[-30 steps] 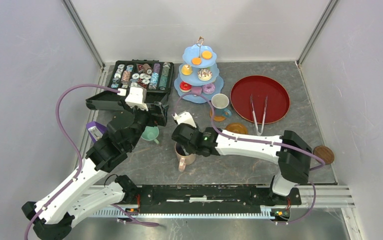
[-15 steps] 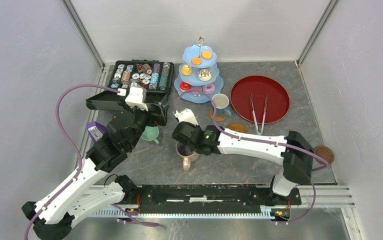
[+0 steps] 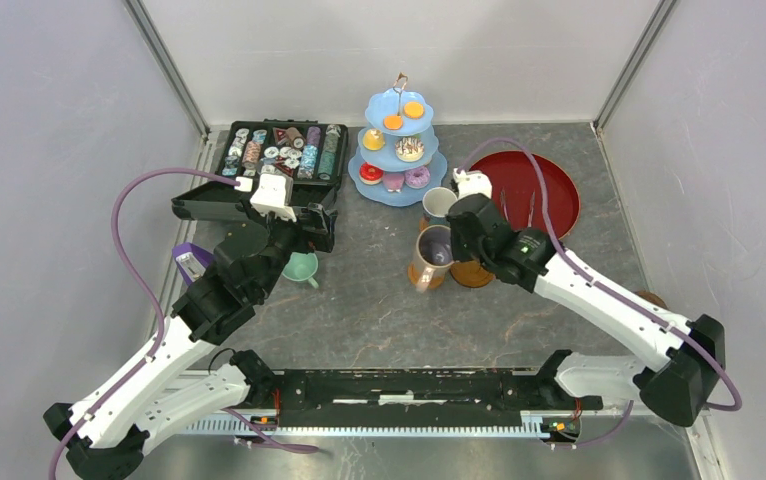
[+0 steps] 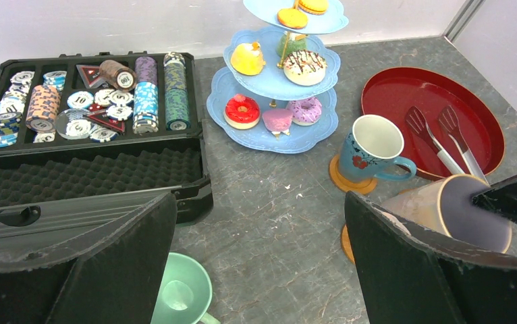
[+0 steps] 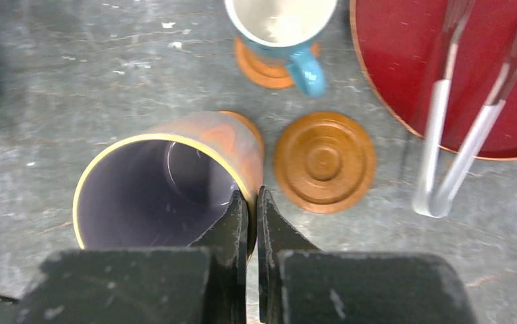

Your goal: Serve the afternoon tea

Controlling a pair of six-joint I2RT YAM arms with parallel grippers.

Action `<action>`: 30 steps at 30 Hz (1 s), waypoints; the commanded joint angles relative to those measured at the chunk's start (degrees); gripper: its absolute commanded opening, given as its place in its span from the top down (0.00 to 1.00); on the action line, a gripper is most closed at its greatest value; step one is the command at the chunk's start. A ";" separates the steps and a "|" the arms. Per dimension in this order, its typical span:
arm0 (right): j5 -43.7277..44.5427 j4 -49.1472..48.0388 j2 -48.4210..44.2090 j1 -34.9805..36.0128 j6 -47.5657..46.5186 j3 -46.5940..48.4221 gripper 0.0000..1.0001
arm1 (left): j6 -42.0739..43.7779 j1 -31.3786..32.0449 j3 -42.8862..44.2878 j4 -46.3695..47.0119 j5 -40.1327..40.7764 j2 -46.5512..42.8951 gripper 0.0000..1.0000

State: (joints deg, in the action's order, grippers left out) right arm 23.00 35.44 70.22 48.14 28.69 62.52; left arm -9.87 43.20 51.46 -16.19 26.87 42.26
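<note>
Three tiers of small colourful pastries (image 4: 242, 111) fill the pale-blue scalloped stand (image 4: 219, 91) at the back of the grey stone-look worktop (image 3: 359, 310). Just in front of the stand, to its right, the white-and-blue flowered mug (image 4: 372, 152) stands upright on a round brown coaster (image 4: 340, 182).

Further forward from the stand, the right arm's fingers (image 5: 232, 223) are clamped on the yellow rim of the tall pink-orange mug with a purple inside (image 3: 429, 255), one finger inside the wall and one outside. The mug leans. The edge of a second brown coaster (image 5: 246, 121) shows under it, but whether the mug rests on it cannot be told. A bare brown coaster (image 5: 324, 162) lies just beside it.

Right of the stand, metal tongs (image 5: 438, 121) lie in the round red tray (image 4: 404, 94). Left of the stand, an open black foam-lined case (image 4: 94, 179) holds round chips (image 4: 80, 100). "10" reads on a few; the other print is too small.

The left arm's fingers (image 4: 121, 270) stand wide apart, holding nothing, above the mint green mug (image 4: 181, 293) front-left of the stand. The wrist view cuts that mug off, and the arm partly hides it from above. Far to the stand's front-right, one more brown coaster (image 3: 652, 297) peeks from behind the right arm.
</note>
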 commanded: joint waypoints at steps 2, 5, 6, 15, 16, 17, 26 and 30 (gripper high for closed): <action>-2.96 -2.32 -4.33 -6.31 -4.27 -1.27 1.00 | -0.50 -0.13 1.10 1.46 0.23 0.17 0.00; -5.03 -2.22 -4.44 -10.57 -5.45 -2.30 1.00 | -0.50 -0.13 1.18 1.36 0.27 0.33 0.00; -5.60 -2.22 -4.32 -11.79 -5.90 -2.67 1.00 | -0.50 -0.13 1.18 1.33 0.41 0.36 0.00; -12.73 -6.43 -3.34 -22.54 -9.34 -6.38 1.00 | -0.24 -0.13 1.18 1.33 0.73 0.68 0.00; -13.28 -7.04 -3.21 -23.19 -9.60 -6.80 1.00 | -0.24 -0.13 1.18 1.33 0.80 0.69 0.00; -13.85 -7.62 -3.20 -24.03 -9.83 -7.28 1.00 | -0.15 -0.13 1.18 1.33 0.81 0.69 0.00; -15.77 -8.92 -1.69 -26.61 -10.55 -8.29 1.00 | 0.11 -0.13 1.27 1.33 1.00 1.02 0.00; -15.60 -9.59 -1.23 -26.68 -10.72 -9.27 1.00 | 0.12 -0.13 1.27 1.33 0.94 1.06 0.00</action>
State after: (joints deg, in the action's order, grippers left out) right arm 8.82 32.01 69.41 21.63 17.91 52.99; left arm -9.87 43.20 51.46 -16.19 26.89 43.35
